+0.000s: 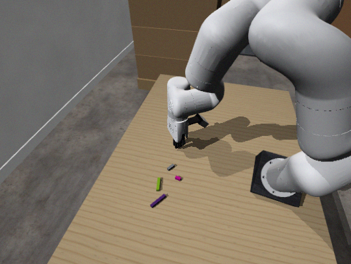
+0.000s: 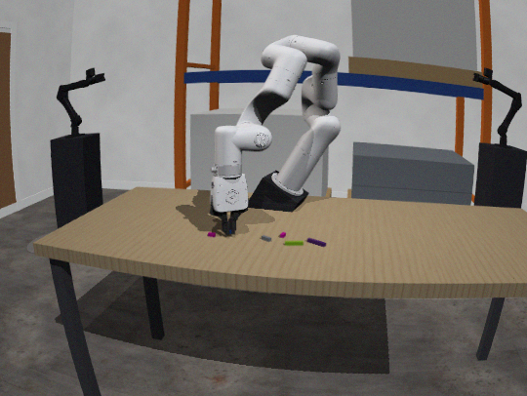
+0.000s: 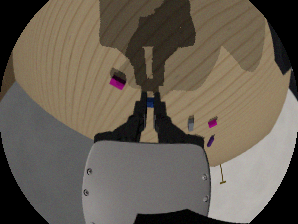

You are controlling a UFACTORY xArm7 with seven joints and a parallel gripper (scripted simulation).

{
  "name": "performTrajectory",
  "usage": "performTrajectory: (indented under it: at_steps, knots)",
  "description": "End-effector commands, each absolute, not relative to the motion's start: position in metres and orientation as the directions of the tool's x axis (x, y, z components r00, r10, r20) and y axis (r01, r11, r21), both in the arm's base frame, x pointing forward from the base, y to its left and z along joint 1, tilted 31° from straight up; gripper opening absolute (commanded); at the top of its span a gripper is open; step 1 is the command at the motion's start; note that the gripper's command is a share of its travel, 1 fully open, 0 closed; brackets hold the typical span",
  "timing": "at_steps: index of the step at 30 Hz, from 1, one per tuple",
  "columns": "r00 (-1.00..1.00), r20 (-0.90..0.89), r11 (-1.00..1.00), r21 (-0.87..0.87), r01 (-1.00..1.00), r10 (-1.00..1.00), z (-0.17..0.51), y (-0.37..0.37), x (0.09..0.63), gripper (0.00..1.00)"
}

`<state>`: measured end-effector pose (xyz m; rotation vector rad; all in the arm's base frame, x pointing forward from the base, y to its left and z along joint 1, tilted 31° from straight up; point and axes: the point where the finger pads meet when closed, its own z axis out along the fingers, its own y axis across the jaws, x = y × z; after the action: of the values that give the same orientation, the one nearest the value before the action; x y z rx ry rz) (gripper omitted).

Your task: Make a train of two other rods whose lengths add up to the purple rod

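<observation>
My gripper (image 1: 179,145) (image 2: 229,230) (image 3: 150,100) is shut on a small blue rod (image 3: 150,103), with its fingertips right at the table top. A magenta rod (image 2: 211,234) (image 3: 118,81) lies just to the left of the fingers. Further off lie a grey rod (image 1: 171,167) (image 2: 265,238) (image 3: 190,123), a second magenta rod (image 1: 178,177) (image 2: 282,234) (image 3: 213,122), a lime rod (image 1: 158,184) (image 2: 293,243) and the purple rod (image 1: 158,200) (image 2: 316,242) (image 3: 211,142). These lie apart from one another. The first magenta rod is hidden in the top view.
The wooden table (image 1: 227,221) (image 2: 390,263) carries the arm's black base (image 1: 260,182) to one side. Two black camera stands (image 2: 75,171) (image 2: 500,176) flank the table. Grey cabinets (image 2: 410,171) stand behind it.
</observation>
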<state>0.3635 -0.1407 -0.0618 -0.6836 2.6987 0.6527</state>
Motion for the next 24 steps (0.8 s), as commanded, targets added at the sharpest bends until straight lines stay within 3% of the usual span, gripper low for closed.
performTrajectory:
  at_steps: [1,24]
  knots:
    - [-0.848,-0.37,0.788,0.353,-0.505,-0.378,-0.0646,-0.1406,0.3649,0.04]
    - [-0.848,-0.37,0.788,0.353,-0.505,-0.378,-0.07,-0.1376,0.3659,0.04]
